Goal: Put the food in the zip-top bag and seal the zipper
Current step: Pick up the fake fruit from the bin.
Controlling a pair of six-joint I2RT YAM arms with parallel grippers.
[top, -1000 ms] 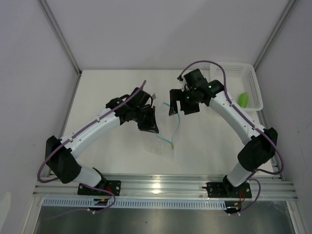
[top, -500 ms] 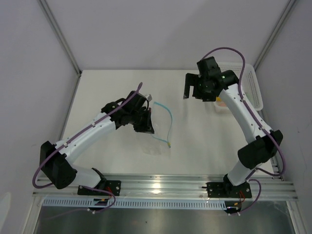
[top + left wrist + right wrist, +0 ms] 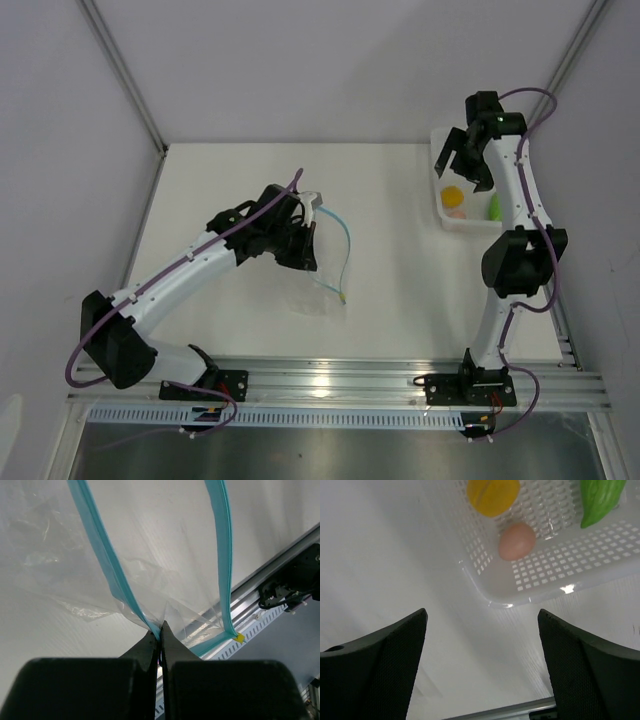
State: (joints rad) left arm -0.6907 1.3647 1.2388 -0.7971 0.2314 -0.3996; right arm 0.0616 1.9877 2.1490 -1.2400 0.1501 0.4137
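Two claws here, Ben, says Mia. What is the left gripper (image 3: 161, 627) doing?

It is clenched tight, says Ben. It pinches one edge of the zip-top bag (image 3: 150, 540), right on the blue zipper (image 3: 100, 555). The bag sits in the middle of the table (image 3: 230, 170). Its mouth is open, and the two blue strips are apart.

And on the right?

The right gripper (image 3: 481, 612) is spread wide and holds nothing. It hangs above the near corner of the white basket (image 3: 495, 600). The food is in the basket, not in the bag. There is a round yellow piece (image 3: 492, 495) and a green piece (image 3: 600, 500), well apart.

What could go wrong?

I think a pink egg (image 3: 517, 541) is the worry. It lies just beside the yellow piece, so the claw might grab it by mistake. The basket looks light, so a bump could push it away. Only one side of the bag is held, so the mouth might flop shut, and then the food would miss it. The thin plastic could also slip out of the pinch.

Can you read any words?

No. I see no name, label or writing. There is only a little yellow tab (image 3: 240, 638) at the end of the zipper.
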